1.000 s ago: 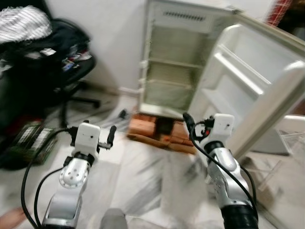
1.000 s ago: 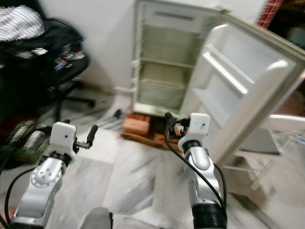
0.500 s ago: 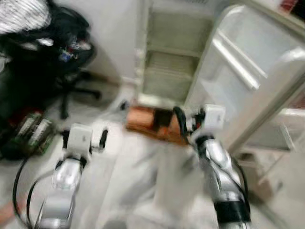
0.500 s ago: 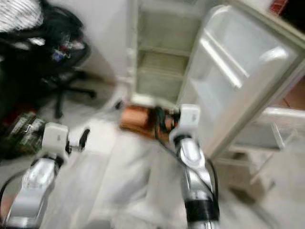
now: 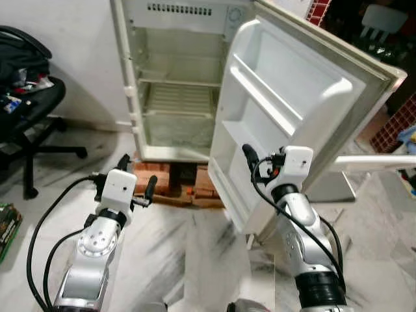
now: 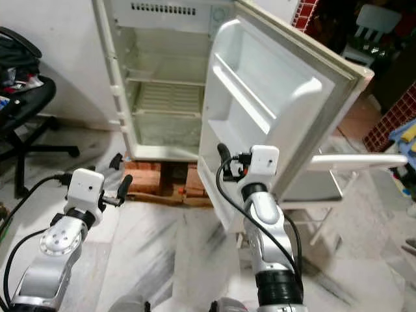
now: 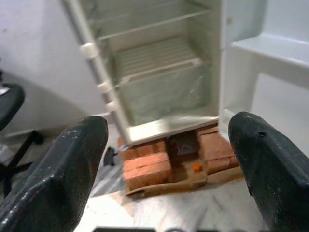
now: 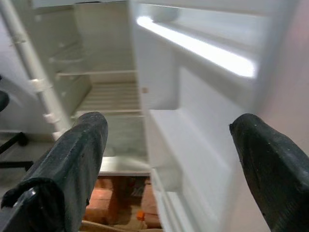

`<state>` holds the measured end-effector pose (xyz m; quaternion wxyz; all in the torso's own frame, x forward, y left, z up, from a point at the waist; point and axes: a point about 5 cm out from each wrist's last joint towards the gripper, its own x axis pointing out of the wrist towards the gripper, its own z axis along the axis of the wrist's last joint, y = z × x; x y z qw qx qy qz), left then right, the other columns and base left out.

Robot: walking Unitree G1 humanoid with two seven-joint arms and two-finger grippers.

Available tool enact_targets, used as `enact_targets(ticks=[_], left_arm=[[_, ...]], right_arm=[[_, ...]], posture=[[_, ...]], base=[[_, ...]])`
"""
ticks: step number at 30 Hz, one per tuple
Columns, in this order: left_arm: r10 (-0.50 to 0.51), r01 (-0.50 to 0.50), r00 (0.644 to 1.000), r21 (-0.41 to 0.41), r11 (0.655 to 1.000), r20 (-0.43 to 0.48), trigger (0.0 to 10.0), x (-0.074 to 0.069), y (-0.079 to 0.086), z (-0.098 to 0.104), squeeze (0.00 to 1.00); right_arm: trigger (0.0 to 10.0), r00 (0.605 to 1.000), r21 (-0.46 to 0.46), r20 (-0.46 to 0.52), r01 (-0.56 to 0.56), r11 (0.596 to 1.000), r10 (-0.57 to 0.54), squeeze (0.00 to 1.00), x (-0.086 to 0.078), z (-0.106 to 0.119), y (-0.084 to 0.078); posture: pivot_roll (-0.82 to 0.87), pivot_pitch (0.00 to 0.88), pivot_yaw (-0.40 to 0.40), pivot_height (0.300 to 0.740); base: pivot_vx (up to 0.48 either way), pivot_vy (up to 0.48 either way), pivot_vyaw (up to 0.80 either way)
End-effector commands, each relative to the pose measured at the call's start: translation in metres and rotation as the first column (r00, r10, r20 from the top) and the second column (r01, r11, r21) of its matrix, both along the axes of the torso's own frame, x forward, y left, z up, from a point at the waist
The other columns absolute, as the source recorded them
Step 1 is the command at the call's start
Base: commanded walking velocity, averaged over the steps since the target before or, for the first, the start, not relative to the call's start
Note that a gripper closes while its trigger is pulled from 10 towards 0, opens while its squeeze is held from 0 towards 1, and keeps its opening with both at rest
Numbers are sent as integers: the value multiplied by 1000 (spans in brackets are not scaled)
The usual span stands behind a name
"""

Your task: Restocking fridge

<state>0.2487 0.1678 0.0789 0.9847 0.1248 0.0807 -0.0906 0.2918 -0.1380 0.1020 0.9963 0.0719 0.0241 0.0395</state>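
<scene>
The fridge [image 5: 175, 78] stands ahead of both grippers, its door [image 5: 286, 110] swung wide. The left gripper [image 7: 159, 164] hangs with fingers spread wide, holding nothing, well short of the bricks [image 7: 147, 169] under the fridge. The right gripper [image 8: 169, 159], fingers equally wide, seems just beside the door's inner shelf [image 8: 188, 140].

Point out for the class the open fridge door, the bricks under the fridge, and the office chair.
fridge door [image 5: 286, 97], left eye view, on its white inner panel.
bricks [image 5: 153, 179], left eye view, on the left stack's front face.
office chair [image 5: 29, 107], left eye view, on the black seat.
</scene>
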Motion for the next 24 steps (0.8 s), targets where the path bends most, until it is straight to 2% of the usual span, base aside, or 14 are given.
enact_targets(ticks=[1,5,22,24], left_arm=[[-22,22,1000,-16,1000,8,10000,-1,-8,1,0],[-30,30,999,-13,999,24,10000,-1,-8,4,0],[-36,36,999,-9,999,17,10000,-4,-8,3,0],[-33,33,999,-21,999,21,10000,-4,-8,3,0]], right_arm=[[10000,999,-12,-3,42,999,-42,0,-1,0,-13],[10000,999,-13,-4,42,999,-42,0,-2,0,-12],[10000,999,-18,2,39,999,-39,0,-2,0,-11],[10000,1000,-26,0,27,999,-27,0,-3,-1,-10]], posture=[[117,0,-62,740],[118,0,-62,740],[120,0,-63,740],[120,0,-64,740]], base=[[0,0,0],[0,-88,0],[0,-478,0],[0,0,0]])
